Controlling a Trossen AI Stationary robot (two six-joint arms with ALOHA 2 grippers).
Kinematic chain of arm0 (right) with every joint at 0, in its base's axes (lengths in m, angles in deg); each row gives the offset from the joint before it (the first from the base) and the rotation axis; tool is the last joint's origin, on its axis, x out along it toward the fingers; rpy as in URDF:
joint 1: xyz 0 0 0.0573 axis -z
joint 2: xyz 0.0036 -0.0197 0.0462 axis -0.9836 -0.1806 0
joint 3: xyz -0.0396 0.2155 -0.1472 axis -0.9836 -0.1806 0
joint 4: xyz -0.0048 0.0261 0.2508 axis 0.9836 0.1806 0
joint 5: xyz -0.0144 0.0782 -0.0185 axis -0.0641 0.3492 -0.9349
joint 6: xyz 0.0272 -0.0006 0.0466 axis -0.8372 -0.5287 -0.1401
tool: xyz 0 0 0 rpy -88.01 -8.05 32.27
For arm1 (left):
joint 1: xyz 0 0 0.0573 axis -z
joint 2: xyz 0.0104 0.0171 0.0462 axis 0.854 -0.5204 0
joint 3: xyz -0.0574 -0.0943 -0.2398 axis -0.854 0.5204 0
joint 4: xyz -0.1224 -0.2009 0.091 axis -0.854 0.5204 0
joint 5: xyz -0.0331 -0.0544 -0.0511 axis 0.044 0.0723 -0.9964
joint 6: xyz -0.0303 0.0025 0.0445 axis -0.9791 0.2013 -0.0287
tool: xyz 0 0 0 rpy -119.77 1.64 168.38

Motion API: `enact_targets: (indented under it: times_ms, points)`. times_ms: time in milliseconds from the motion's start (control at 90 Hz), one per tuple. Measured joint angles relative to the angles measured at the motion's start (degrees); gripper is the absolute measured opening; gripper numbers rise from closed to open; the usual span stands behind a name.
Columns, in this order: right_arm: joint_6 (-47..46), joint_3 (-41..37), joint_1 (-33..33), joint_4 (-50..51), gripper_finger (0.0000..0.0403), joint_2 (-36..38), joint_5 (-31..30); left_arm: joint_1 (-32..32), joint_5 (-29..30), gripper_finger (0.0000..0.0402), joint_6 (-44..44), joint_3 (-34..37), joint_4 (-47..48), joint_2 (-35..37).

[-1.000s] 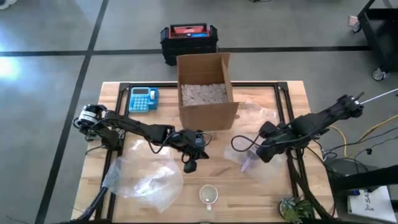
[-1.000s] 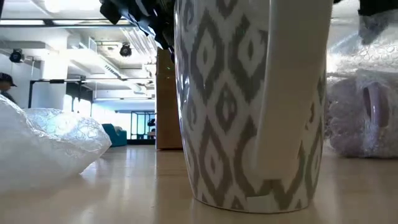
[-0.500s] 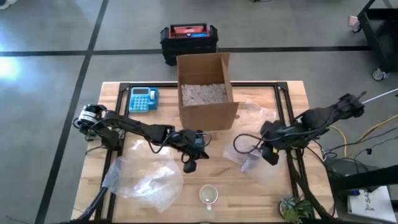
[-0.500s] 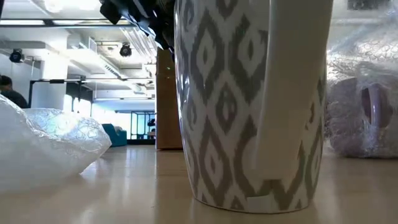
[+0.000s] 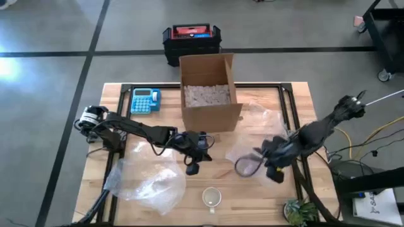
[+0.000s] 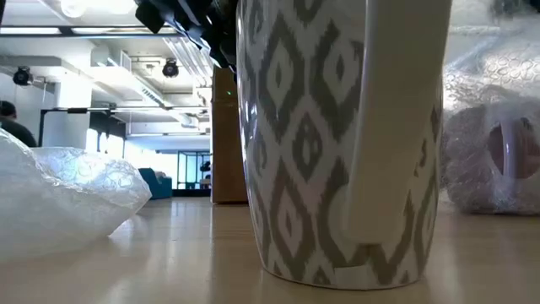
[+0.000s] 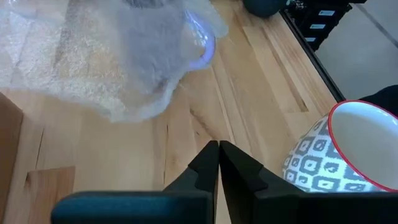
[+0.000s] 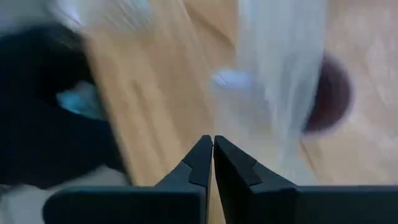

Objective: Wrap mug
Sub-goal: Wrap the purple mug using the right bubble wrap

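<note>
A blue calculator (image 5: 146, 101) lay beside an open cardboard box (image 5: 209, 93); a black-and-red case (image 5: 192, 41) sat on the floor behind.

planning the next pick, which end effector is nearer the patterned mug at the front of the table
Left. The left end effector hangs just behind and to the left of the mug, fingers shut. The right end effector sits farther off to the mug's right, beside the bubble wrap bundle.
</note>
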Motion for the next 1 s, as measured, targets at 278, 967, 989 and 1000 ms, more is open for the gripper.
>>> enact_targets:
  times_ms: [278,967,989,1000]
  points:
    - [3.5,-8.0,4.5,-0.3,0.0,-6.2,-12.7,0.1,0.0,0.0,0.1,0.0,0.0,0.0]
    - [13.4,-0.5,12.0,2.9,0.0,-11.0,-5.6,0.1,0.0,0.0,-0.1,0.0,-0.4,0.0]
    - [13.3,0.5,11.9,3.9,0.0,-10.5,-5.7,0.1,0.0,0.0,-0.1,0.0,-0.3,0.0]
    - [13.2,1.0,11.9,4.6,0.0,-10.3,-5.7,0.1,0.0,0.0,-0.1,0.0,-0.3,0.0]
